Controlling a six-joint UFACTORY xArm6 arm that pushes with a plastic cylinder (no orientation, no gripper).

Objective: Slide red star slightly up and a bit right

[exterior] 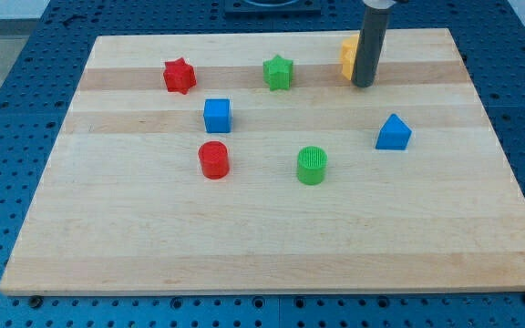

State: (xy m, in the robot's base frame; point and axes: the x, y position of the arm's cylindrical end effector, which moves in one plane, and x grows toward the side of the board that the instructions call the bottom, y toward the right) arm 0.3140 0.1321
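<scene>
A light wooden board (272,246) fills most of the frame, resting on a blue perforated surface (7,55) visible at the edges. The dark rod descends from the top edge, right of centre; my tip (364,86) meets the board in the upper right area. The rod ends plain, with no jaws to release or clench, and nothing is held.

Just left of the rod, partly hidden behind it, sits a yellow block (346,58), shape not determinable. My tip appears to be just beside it; contact cannot be confirmed.

Blue triangular block (393,133): right of centre, below my tip, apart from it.
Blue cube (217,115): left of centre.
Green cylinder (312,165): centre.
Red cylinder (214,159): below the blue cube.
Green star (279,72): upper centre.
Red star (180,76): upper left, well apart from my tip, with the green star between them.
</scene>
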